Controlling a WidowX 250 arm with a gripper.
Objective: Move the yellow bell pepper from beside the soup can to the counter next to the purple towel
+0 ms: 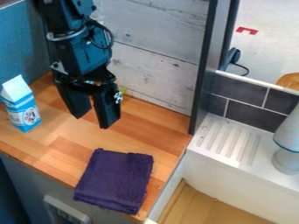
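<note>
The black gripper (92, 120) hangs over the wooden counter at the upper left, its two fingers parted and nothing between them. Below it and to the right, a folded dark purple cloth (115, 180) lies flat near the counter's front edge, apart from the gripper. To the gripper's left, a blue and white milk carton (22, 105) stands upright on the counter.
A whitewashed plank wall (154, 57) rises behind the wooden counter (55, 146). A dark upright post (204, 70) stands at the counter's back right corner. Farther right are a white sink ledge with grooves (229, 138) and a pale blue-white object (288, 146) at the edge.
</note>
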